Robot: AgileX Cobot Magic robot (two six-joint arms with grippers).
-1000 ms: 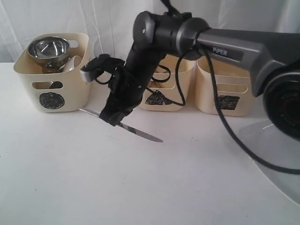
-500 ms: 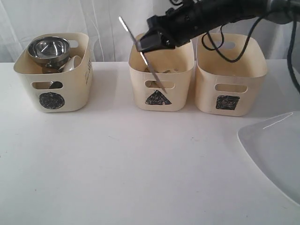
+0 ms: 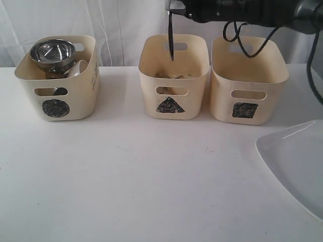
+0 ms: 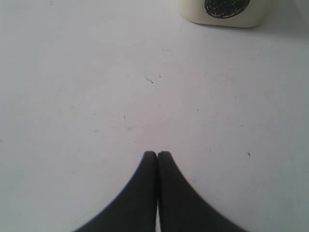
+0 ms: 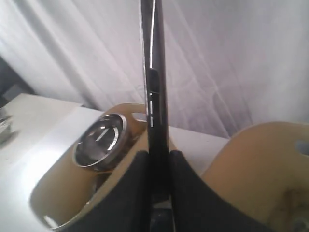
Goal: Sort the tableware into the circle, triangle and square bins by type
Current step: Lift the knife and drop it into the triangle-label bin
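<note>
Cutlery seems to belong with the triangle, judging by the pale wooden chopsticks lying in that bin, and that explains the pose. The right jaws pinch a steel knife near its middle and hold it over the triangle bin. The right arm reaches in from above the square bin.

The knife's long axis is upright, nearly plumb, with the tapered end, apparently the blade tip, pointing straight down. That end shows against the bin's inner back wall, above the chopsticks and clear of them. Held this way, the knife should drop in lengthwise instead of bridging the rim.

In the right wrist view the knife runs straight out between the two pads, with the circle bin and its steel bowl beyond. The left jaws are pressed together on nothing, over bare counter near the circle bin. The large see-through sheet lies on the counter.
</note>
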